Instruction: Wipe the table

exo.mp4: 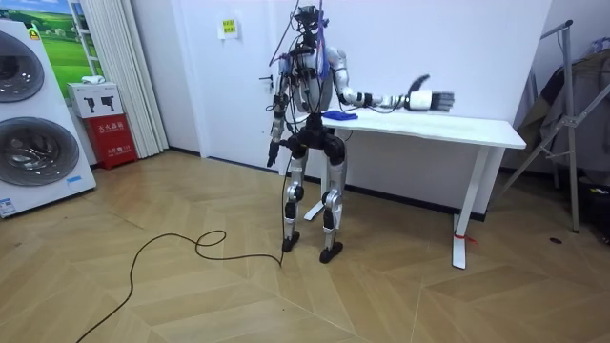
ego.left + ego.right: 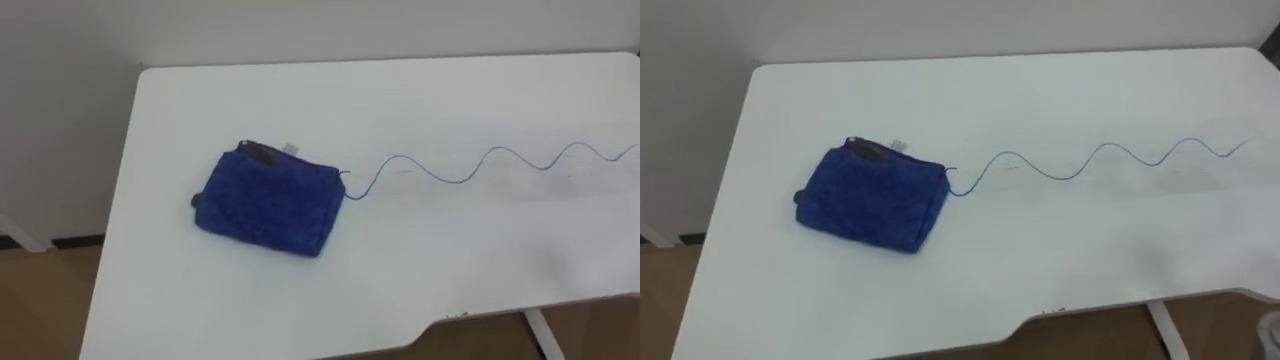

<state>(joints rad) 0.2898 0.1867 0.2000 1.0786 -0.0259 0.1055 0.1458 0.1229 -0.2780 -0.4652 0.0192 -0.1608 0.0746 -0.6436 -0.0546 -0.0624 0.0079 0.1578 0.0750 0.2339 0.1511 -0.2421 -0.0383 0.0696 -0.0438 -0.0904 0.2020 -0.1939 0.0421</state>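
Note:
A folded blue cloth (image 2: 268,203) lies on the left part of the white table (image 2: 420,260), a dark label at its far edge. From its right side a thin wavy blue line (image 2: 480,165) runs across the tabletop to the right edge. In the room view I stand at the table's left end, facing it, with the cloth (image 1: 339,115) just in front of me. My right hand (image 1: 431,99) is stretched out level above the table, well right of the cloth, fingers spread and holding nothing. My left hand (image 1: 273,151) hangs by my side.
The table's front edge has a curved cut-out (image 2: 440,325) above a white leg (image 2: 545,335). A wall runs close behind the table. The room view shows washing machines (image 1: 33,114) and a red box (image 1: 107,129) far left, and a metal stand (image 1: 572,124) at the right.

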